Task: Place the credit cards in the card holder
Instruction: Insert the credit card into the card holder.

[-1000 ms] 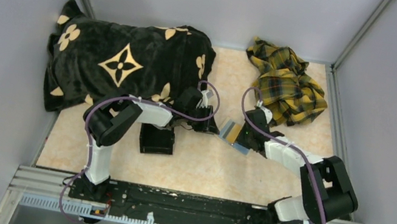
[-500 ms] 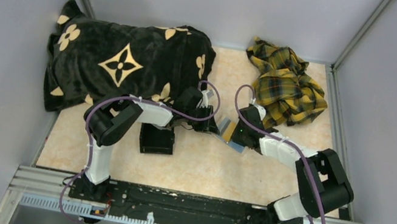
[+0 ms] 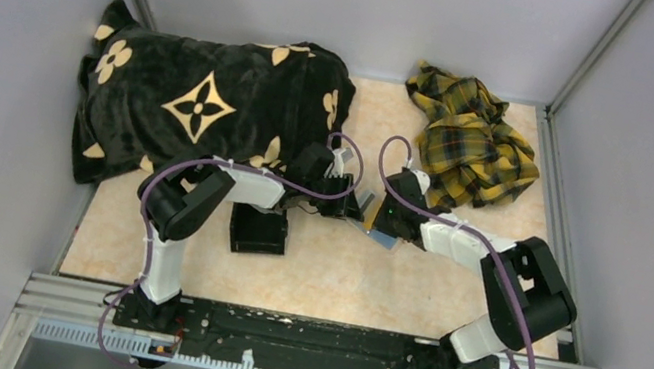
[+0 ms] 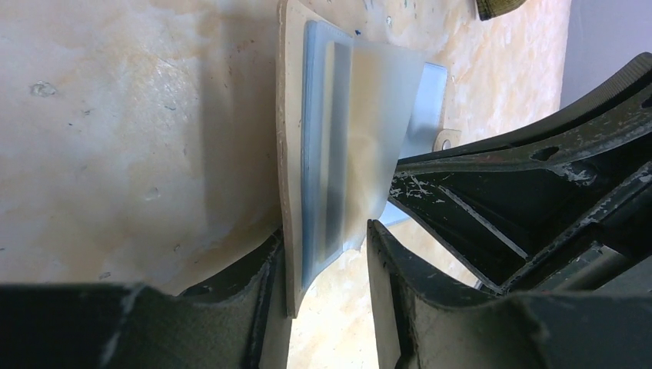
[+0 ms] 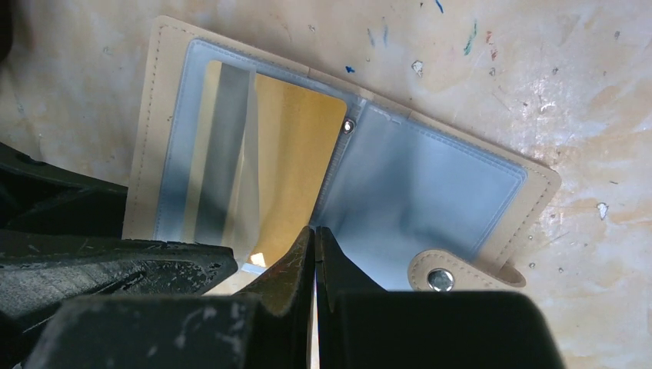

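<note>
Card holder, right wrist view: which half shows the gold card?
The half away from the snap tab, with the gold card; the tab-side half shows only blue-grey plastic.

Tan card holder (image 5: 160,84) with grey-blue sleeves (image 5: 423,184), card (image 5: 296,173) inside showed gold, blanket (image 3: 204,107) was black with tan flowers, cloth (image 3: 468,138) was yellow-black plaid, worktop (image 3: 337,278) was mottled cream.

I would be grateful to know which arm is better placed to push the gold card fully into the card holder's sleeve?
The right. Its shut end effector has its tips at the gold card's exposed edge, while the left end effector straddles the card holder's cover, apparently steadying it.
</note>
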`<state>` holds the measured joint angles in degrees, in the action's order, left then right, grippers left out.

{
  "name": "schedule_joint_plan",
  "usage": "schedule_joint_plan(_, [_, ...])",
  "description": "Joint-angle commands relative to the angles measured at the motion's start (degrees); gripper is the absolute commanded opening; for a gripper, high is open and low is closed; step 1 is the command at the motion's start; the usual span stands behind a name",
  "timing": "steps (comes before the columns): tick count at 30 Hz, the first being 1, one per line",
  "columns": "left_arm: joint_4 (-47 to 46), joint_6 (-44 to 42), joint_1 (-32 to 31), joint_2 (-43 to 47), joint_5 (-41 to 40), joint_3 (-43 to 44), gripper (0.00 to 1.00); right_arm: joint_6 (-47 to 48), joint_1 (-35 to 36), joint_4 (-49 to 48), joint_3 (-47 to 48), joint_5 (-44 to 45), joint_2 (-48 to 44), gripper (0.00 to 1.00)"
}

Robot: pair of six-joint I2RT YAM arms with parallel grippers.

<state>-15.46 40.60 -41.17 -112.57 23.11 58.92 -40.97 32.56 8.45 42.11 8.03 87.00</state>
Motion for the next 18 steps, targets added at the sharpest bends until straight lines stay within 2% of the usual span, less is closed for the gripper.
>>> schedule_joint_plan(1, [1.45, -2.29, -0.32, 1.73, -2.0, -0.16, 0.47, -0.93, 0.5, -2.26, 1.99, 0.16, 0.61, 0.0])
schedule_joint_plan(12, [1.83, -2.19, 2.68, 6.15, -4.61, -1.83, 0.56, -1.03, 0.47, -2.46, 1.36, 0.05, 0.76, 0.0])
schedule_joint_plan(18, [1.88, -2.19, 4.91, 7.62, -5.39, -2.31, 0.57, -0.41, 0.49, -1.72, 2.12, 0.47, -0.14, 0.0])
